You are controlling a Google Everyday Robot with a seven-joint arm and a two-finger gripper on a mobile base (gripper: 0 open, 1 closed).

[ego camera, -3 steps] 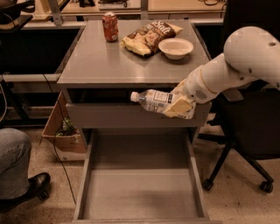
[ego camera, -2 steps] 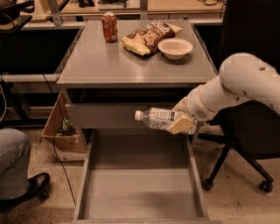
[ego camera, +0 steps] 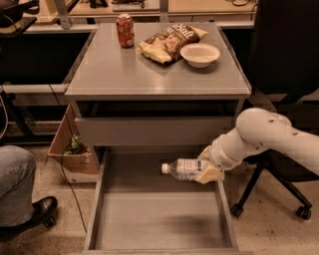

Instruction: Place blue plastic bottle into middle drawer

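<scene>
The gripper (ego camera: 207, 169) grasps the blue plastic bottle (ego camera: 181, 169) lying sideways, cap pointing left, over the open middle drawer (ego camera: 149, 221).

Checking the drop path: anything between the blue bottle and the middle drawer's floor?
Nothing. In the camera view the tool holds the blue plastic bottle sideways over the middle drawer at its rear right; the floor beneath it is bare.

an office-like lab workspace: a grey metal cabinet (ego camera: 154, 74) among long desks (ego camera: 199, 7), a wheeled office chair (ego camera: 286, 50), a cardboard box (ego camera: 60, 144). the gripper (ego camera: 208, 172) holds the blue plastic bottle (ego camera: 182, 168) over the open middle drawer (ego camera: 159, 221).
</scene>
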